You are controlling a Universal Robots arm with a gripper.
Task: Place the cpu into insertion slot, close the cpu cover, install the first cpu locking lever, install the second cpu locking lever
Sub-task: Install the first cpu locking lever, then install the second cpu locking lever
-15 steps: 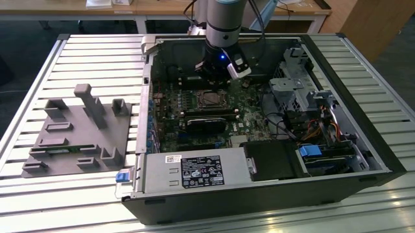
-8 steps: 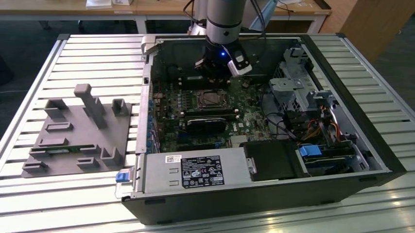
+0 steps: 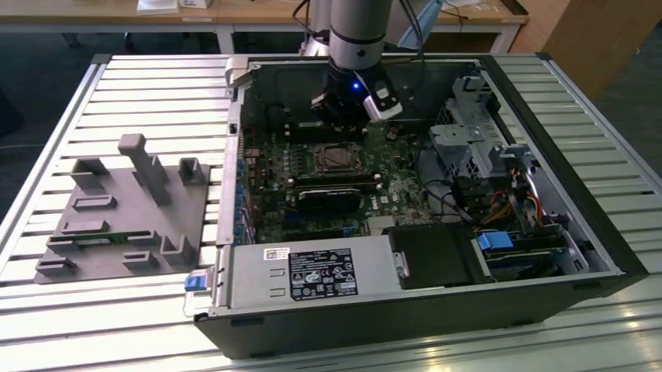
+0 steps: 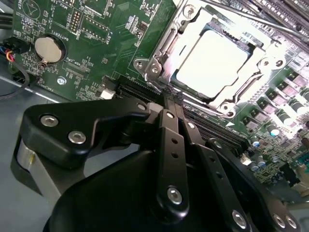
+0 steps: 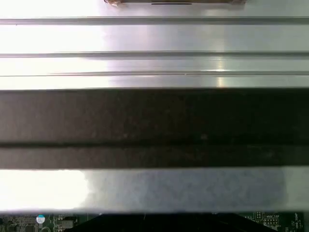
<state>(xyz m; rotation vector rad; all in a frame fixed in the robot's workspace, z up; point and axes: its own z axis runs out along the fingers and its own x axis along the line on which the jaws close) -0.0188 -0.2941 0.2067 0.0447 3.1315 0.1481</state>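
Computer case point(image 3: 621, 263), lying open, spans the exterior view's centre and right. Green motherboard point(image 3: 279, 167) covers its floor. The gripper point(image 4: 170, 99) hangs just above centre frame. You see its claw drawn together to a point, with nothing visibly caught between the tips. They stand just beside the cpu cover point(image 4: 159, 53). The cover frames the cpu point(image 4: 212, 60), which is seated in the insertion slot point(image 3: 336, 157). Judged stage: chip placed, cover down, lever work in hand. This calls for a fine, low approach. Room is open above the socket. The drive cage point(image 3: 466, 143) crowds the exterior view's right, and the black card point(image 3: 331, 198) lies below.
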